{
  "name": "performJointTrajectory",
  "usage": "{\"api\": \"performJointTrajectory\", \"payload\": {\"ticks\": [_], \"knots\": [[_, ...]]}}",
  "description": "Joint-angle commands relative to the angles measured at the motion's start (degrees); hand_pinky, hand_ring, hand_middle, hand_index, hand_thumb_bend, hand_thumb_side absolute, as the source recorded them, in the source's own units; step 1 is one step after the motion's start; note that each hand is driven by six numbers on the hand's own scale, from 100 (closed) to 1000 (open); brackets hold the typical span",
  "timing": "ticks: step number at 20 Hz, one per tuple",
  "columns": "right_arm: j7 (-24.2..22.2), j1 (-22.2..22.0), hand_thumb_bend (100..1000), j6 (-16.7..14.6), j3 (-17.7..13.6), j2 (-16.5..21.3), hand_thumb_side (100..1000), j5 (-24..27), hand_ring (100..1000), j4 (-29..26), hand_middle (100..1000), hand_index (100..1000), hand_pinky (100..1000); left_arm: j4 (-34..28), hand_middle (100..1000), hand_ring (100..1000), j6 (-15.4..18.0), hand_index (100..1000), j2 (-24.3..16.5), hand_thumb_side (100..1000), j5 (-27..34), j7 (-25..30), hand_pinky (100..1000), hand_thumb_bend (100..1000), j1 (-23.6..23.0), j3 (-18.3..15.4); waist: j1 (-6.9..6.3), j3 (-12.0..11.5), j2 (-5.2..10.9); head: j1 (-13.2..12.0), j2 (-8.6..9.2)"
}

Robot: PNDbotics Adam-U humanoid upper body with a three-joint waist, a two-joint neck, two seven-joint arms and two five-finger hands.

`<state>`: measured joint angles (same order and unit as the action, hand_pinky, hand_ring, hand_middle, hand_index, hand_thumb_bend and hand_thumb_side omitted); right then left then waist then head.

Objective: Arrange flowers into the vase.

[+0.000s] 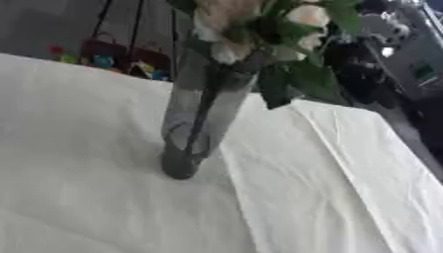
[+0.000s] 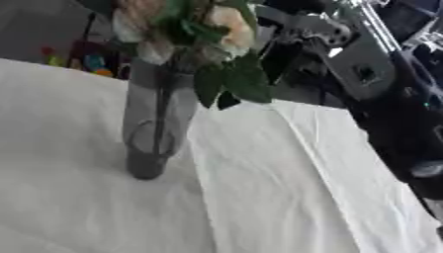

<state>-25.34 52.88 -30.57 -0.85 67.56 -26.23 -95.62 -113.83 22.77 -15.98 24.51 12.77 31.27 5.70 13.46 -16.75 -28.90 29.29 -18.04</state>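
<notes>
At the far left, behind the table edge, some small coloured things (image 1: 104, 57) are lying on a dark floor, too blurred to name. The white tablecloth (image 1: 78, 163) is covering the whole table and is showing folds and creases running toward the near right.

A little left of the middle, the tall vase (image 2: 155, 128) of grey clear glass is standing on the cloth, and it is looking tilted in these views. Dark stems are showing through its wall. The flowers (image 2: 221, 24), pale cream and peach, are sitting in the vase mouth at the top edge, and green leaves (image 2: 234, 79) are hanging down on the right side of the rim.

At the right, the robot's right arm (image 2: 363, 74), grey and black, is coming in from the upper right corner, behind the flowers. Its hand is blurred and partly hidden by the leaves, so I cannot tell whether the hand is open wide or holding anything. The left hand is not appearing in either view.
</notes>
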Motion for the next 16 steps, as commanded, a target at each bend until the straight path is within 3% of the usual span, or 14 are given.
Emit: {"api": "performJointTrajectory", "payload": {"ticks": [1,4,7,13,14,16], "knots": [[5.38,-0.06,491,0.98,-1.07,3.32,393,-14.38,1000,-3.79,1000,1000,1000,-0.76,713,694,-0.22,854,-1.08,907,0.62,0.21,781,100,0.42,-0.02,-0.51,0.22,1.69,0.01,0.53],[13.96,-1.17,495,2.63,0.12,3.25,391,-26.72,1000,-4.82,1000,1000,1000,-0.76,714,695,-0.38,854,-0.98,908,0.69,0.43,781,100,0.46,-0.01,-0.51,0.2,1.41,0.06,0.49],[19.31,-1.85,495,2.81,1.04,3.2,390,-31.65,1000,-3.98,1000,1000,1000,-0.76,714,695,-0.45,854,-0.98,909,0.61,0.57,781,100,0.51,0.05,-0.51,0.36,1.19,0.02,0.43],[22.59,-2.03,483,1.96,0.61,3.83,389,-31.82,1000,-2.65,1000,1000,1000,-0.76,715,696,-0.61,854,-1.1,908,0.59,0.73,782,100,0.45,0.17,-0.53,0.65,1.33,0.03,0.36],[22.64,-1.95,428,1.76,0.39,4.06,411,-31.21,1000,-2.63,1000,1000,1000,-0.76,715,696,-0.68,854,-1.14,908,0.62,0.82,782,100,0.42,0.21,-0.56,0.71,1.43,0.04,0.35],[22.19,-1.78,486,1.35,-0.12,4.6,388,-29.65,1000,-2.57,1000,1000,1000,-0.76,715,695,-0.81,854,-1.22,907,0.8,1.09,782,100,0.42,0.31,-0.55,0.89,1.73,0.04,0.38]]}}
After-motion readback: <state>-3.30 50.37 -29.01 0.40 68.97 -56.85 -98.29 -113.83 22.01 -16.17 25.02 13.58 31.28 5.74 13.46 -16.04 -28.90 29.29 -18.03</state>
